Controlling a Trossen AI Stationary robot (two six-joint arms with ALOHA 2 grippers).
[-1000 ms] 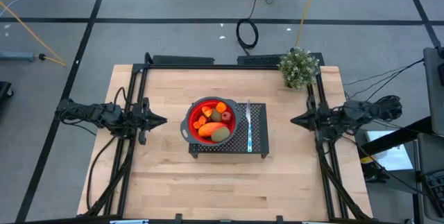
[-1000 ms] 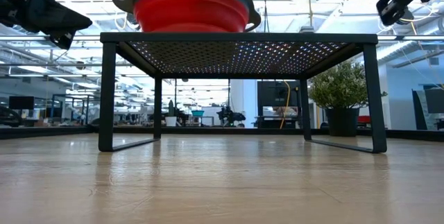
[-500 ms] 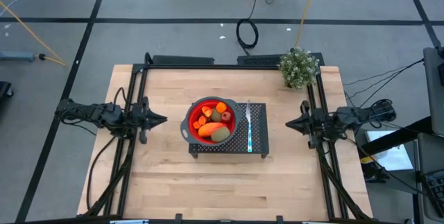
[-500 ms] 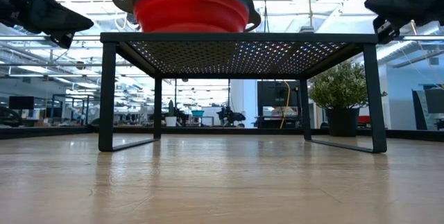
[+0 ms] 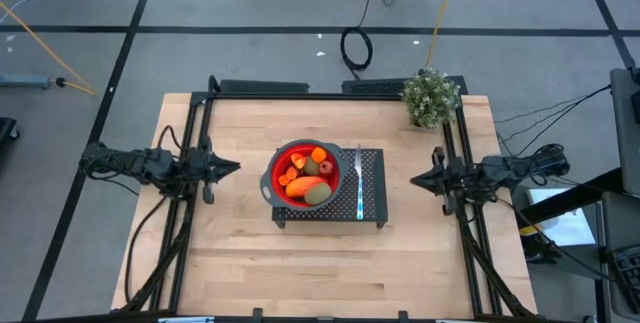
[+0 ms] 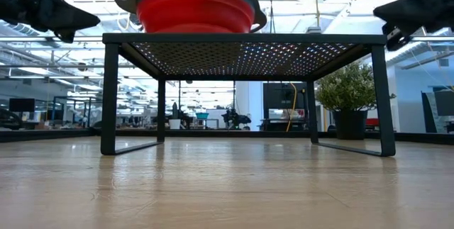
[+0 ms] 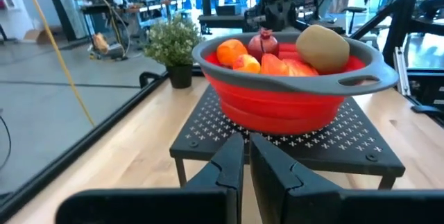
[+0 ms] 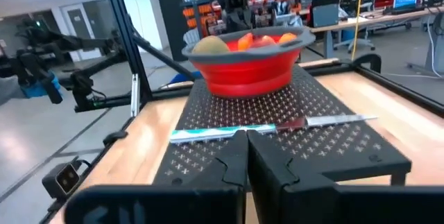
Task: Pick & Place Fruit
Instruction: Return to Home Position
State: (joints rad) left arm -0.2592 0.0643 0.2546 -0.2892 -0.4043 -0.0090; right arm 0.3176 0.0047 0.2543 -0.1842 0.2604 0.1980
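The fruit (image 5: 308, 175) lies piled in a red bowl with a grey rim (image 5: 275, 176); the bowl stands on a black perforated rack (image 5: 372, 195) at the table's middle. In the left wrist view a brownish-green oval (image 7: 322, 48), a dark red round one (image 7: 264, 44) and orange pieces (image 7: 232, 50) show above the rim. My left gripper (image 5: 234, 171) hovers shut at the table's left side, pointing level at the bowl. My right gripper (image 5: 416, 178) hovers shut at the right side, pointing level at the rack. Neither holds anything.
A silver utensil with a light-blue handle (image 5: 359, 183) lies on the rack beside the bowl. A potted green plant (image 5: 431, 97) stands at the table's far right corner. Black frame rails (image 5: 260, 89) run along the table's far edge and sides.
My right gripper has sunk lower and drawn a little toward the table's near edge, still shut and pointing at the rack. My left gripper has turned slightly, its fingers shifting a little toward the table's far edge.
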